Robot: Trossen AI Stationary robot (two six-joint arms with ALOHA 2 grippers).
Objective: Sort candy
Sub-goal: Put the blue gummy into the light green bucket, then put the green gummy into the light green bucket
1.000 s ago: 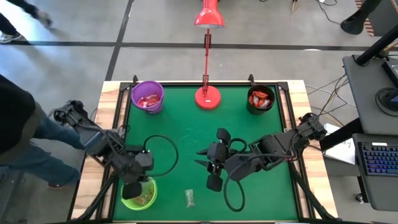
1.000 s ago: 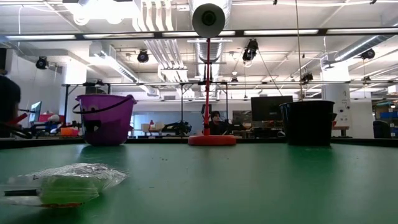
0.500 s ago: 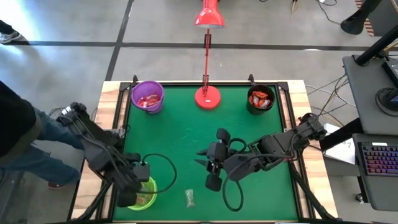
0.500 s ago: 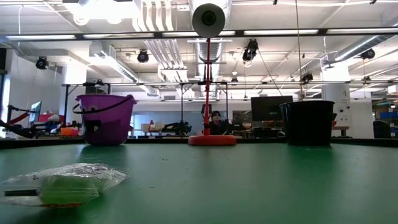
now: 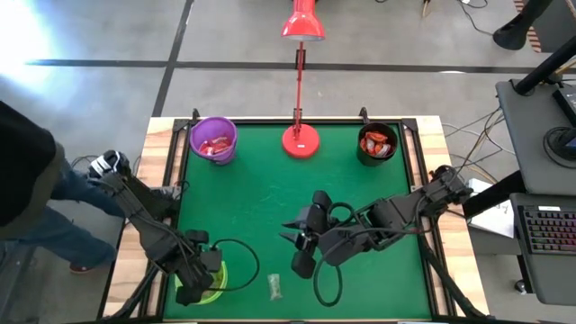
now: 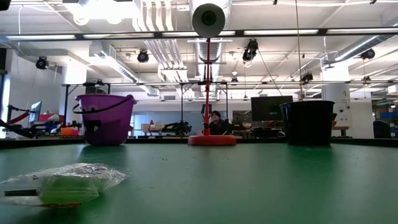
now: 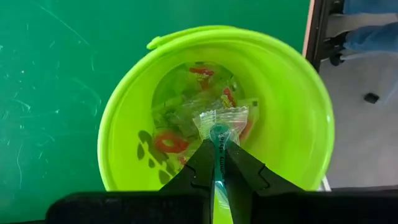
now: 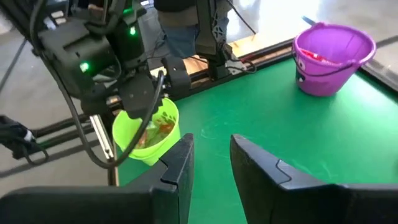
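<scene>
One clear-wrapped candy (image 5: 274,286) lies on the green counter (image 5: 261,189) near its front edge. Beside it, the left gripper (image 7: 217,138) pinches a clear wrapper (image 7: 221,117) over the lime bucket (image 5: 205,282); the right gripper (image 5: 290,229) hovers mid-counter, fingers apart. Farther back stand a purple bucket (image 5: 213,139), red lamp (image 5: 301,139) and black cup (image 5: 377,144), with grey floor (image 5: 108,90) beyond.

Most of the green bucket (image 5: 212,281) under the left arm; its candy (image 7: 186,118) too jumbled to count.
</scene>
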